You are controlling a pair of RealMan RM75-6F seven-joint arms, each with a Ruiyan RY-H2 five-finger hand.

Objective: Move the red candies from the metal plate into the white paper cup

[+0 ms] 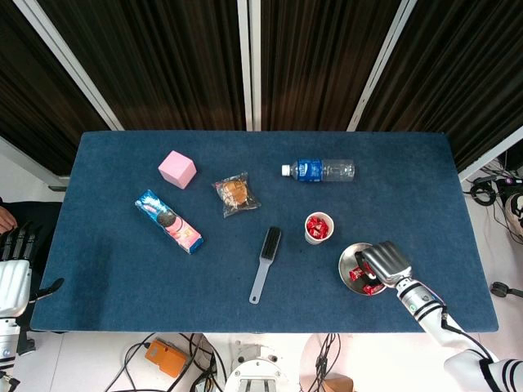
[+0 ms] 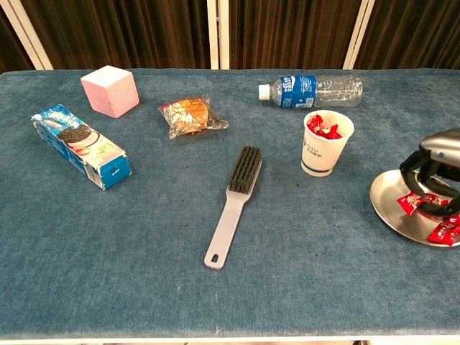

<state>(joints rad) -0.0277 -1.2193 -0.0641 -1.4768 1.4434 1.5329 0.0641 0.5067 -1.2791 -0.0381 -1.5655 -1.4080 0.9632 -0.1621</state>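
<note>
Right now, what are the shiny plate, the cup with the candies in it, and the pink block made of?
The round silver plate looks like polished metal: it gleams and mirrors light. The white cup with a blue band seems to be paper, matte with a rolled rim. The pink cube looks like soft foam or sponge, dull and slightly grainy, though painted wood cannot be ruled out.

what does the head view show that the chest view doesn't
Only the head view shows the left hand, parked off the table's left edge with nothing in it, plus the floor cables and an orange device below the table.

Only the chest view shows, from the side, the right hand's fingers curled round a red candy just above the metal plate, and the print on the white paper cup.

Both show the right hand, plate, cup holding candies, brush, water bottle, cookie box, pink cube and snack packet.
</note>
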